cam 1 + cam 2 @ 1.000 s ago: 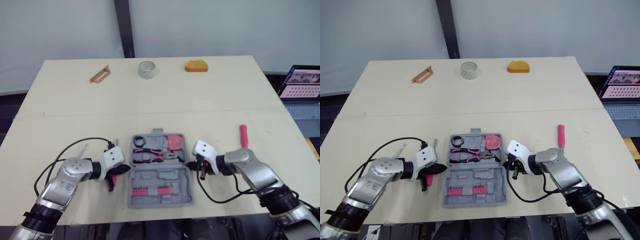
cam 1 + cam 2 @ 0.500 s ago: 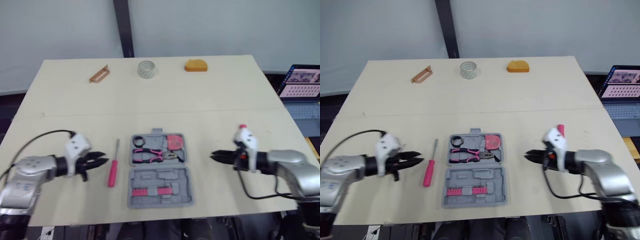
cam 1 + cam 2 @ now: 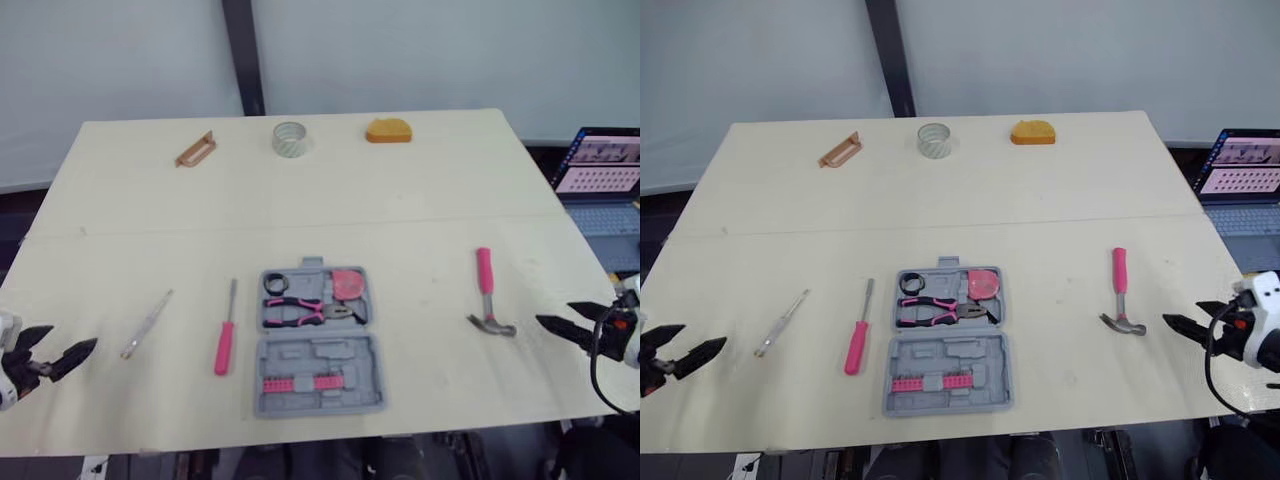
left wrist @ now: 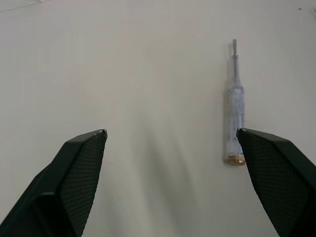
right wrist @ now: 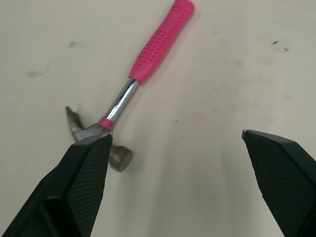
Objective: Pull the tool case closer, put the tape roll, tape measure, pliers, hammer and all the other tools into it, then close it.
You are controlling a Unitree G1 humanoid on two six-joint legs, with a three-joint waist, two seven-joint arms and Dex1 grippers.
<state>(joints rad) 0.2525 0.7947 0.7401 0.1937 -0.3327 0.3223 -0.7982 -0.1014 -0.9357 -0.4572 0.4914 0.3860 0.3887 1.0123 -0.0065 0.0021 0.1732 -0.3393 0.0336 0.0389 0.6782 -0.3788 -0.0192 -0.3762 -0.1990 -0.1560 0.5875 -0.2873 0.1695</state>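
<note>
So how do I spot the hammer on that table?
Find the open grey tool case at the front of the table. To its right lies the hammer. Unlike the pink screwdriver left of the case, it has a metal claw head.

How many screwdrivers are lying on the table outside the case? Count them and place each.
2. The pink-handled screwdriver lies just left of the open tool case; the clear-handled screwdriver lies further left, ahead of the left gripper. None looks hidden.
</note>
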